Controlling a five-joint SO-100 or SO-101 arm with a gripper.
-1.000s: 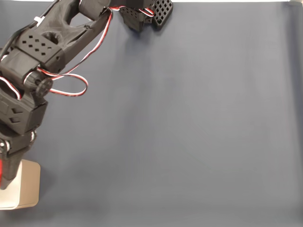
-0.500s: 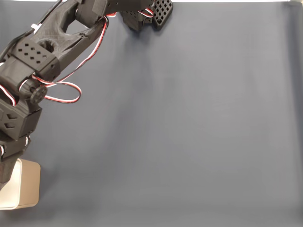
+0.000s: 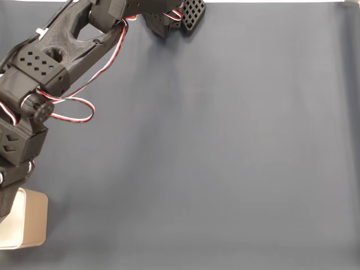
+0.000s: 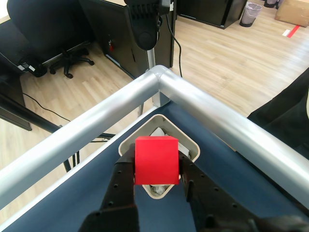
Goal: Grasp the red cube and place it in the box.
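From where the wrist camera looks, the gripper (image 4: 157, 181) has the red cube (image 4: 156, 160) pinched between its two black fingers (image 4: 121, 186), one pressed to each side face, so the cube is clamped and lifted clear of the mat. Directly behind and below the cube sits the box (image 4: 190, 145), tucked into the table corner; its beige rounded rim and a little of its white inside show around the cube's edges. The cube looks to be hanging over the box's opening, though from this angle I cannot say how far above it. Just beyond the box, two silver rails (image 4: 82, 137) meet at a rounded joint, framing the corner of the dark blue mat (image 4: 87, 193). Past the rails is a wooden floor (image 4: 227, 53), with a black office chair (image 4: 43, 29) on the far left side and a small waste bin (image 4: 252, 13) far off beyond the box.

In the fixed view from above, the black arm (image 3: 56, 62) runs along the left edge of the mat (image 3: 225, 146), red and white wires (image 3: 79, 109) looping off it. The box (image 3: 31, 222) shows at the lower left, partly covered by the arm's end. The perforated black part (image 3: 188, 14) at the top edge, well apart from the box, seems to be the arm's base, but it is cut off.
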